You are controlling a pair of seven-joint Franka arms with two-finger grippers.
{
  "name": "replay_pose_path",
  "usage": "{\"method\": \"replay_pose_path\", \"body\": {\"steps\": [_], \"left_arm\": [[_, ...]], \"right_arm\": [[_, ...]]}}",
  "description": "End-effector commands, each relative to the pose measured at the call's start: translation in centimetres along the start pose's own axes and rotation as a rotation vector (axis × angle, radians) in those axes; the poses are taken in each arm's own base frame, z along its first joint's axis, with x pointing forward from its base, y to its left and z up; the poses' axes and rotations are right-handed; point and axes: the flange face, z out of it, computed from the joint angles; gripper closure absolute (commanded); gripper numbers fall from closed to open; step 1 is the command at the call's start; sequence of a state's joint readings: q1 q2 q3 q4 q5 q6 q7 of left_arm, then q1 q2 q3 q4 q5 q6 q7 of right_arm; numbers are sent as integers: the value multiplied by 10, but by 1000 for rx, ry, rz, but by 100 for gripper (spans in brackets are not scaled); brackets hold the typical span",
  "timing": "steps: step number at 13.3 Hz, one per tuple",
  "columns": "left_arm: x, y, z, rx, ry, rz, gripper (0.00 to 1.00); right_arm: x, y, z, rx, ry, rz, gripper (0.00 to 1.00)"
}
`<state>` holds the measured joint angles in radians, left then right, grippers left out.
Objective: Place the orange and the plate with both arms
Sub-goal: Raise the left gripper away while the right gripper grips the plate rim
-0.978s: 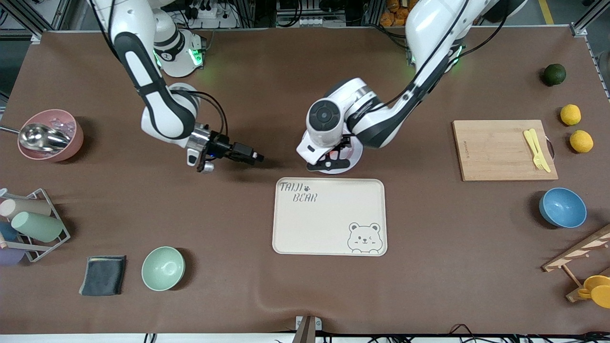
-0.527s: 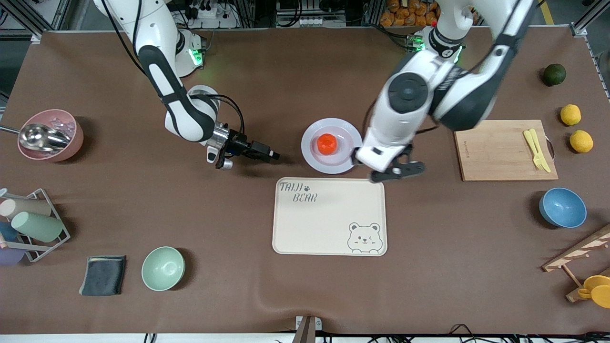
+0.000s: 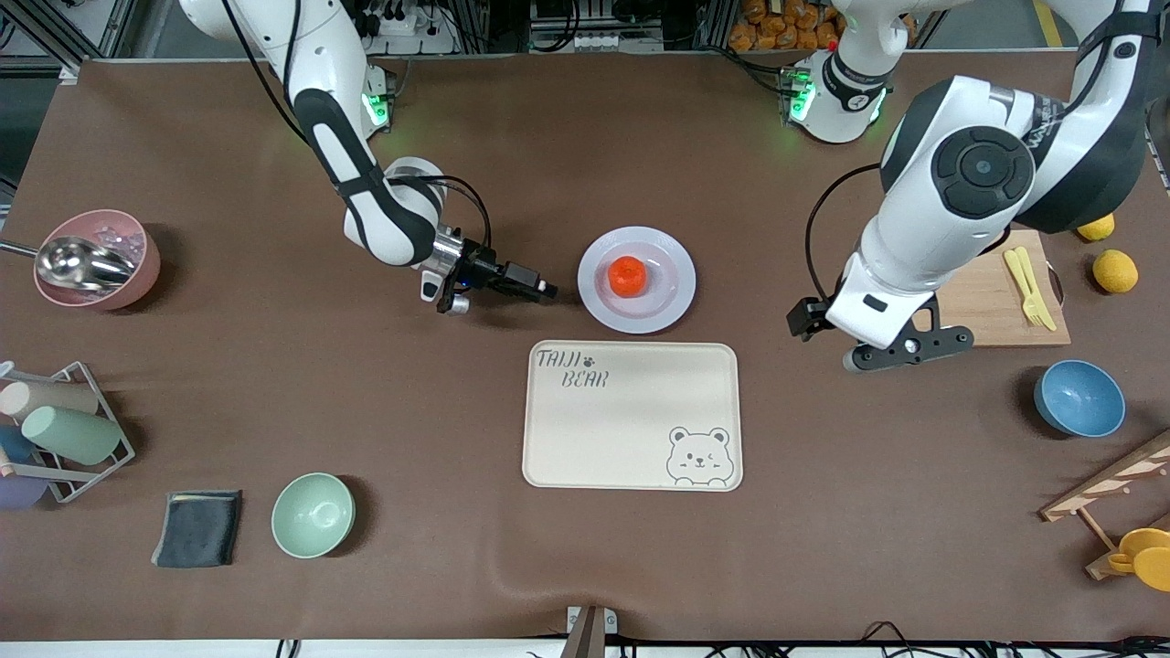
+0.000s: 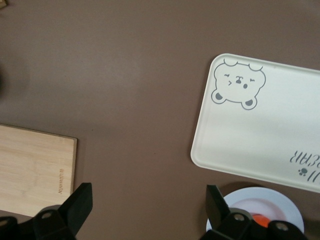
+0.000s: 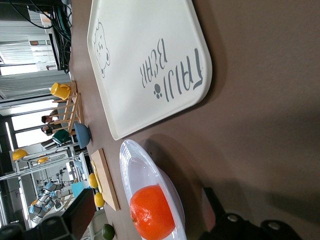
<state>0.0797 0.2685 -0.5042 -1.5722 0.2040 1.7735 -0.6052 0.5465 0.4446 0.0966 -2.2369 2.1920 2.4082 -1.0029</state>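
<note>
A small glossy red-orange orange [image 3: 627, 276] is seated upright at the middle of a round, pale lavender-white plate [image 3: 669, 302]. The plate is laid flat on the brown surface [image 3: 548, 164], just beside the cream tray [image 3: 631, 429], farther from the front camera.

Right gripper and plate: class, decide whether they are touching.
Apart. In the front view, bare brown table shows between the right gripper and the rim of the plate, which holds the orange.

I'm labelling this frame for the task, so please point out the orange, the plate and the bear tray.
orange [image 3: 627, 276], front view, middle of its top.
plate [image 3: 669, 300], front view, bare rim nearest the tray.
bear tray [image 3: 631, 429], front view, blank middle of its surface.
</note>
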Motion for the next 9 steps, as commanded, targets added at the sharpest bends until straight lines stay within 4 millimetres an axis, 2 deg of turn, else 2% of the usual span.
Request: {"method": "replay_pose_path", "body": {"steps": [1,4,9], "left_arm": [[-4,-25,-25,15,4,45,0],[-8,-71,-50,11,-13,98,0],[-34,-150,-84,10,-70,213,0]], "right_arm": [[-8,-1,22,10,26,5,5],[-22,5,41,-3,35,0,6],[-35,11,57,1,47,6,20]]}}
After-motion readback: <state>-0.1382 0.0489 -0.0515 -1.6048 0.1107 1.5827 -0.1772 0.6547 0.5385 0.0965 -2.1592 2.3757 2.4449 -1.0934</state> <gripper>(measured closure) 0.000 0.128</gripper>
